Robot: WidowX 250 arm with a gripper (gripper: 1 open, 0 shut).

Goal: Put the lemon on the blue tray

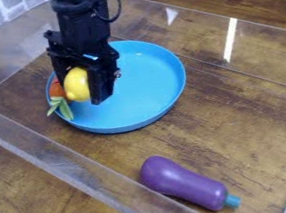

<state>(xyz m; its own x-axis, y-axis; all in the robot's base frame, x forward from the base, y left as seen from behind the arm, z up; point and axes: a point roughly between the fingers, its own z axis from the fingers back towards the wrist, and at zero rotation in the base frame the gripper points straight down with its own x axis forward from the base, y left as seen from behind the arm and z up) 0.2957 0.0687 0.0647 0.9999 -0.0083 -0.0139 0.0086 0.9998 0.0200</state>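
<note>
Camera view: the gripper points down over the left edge of the blue tray, its fingers pinching the lemon between them; a purple eggplant lies well apart

Arm is all matte black: a boxy, segmented wrist column running up out of frame, widening into a blocky gripper with two flat, straight black fingers. No readable markings at this resolution, but a cable and small screws show.
</note>
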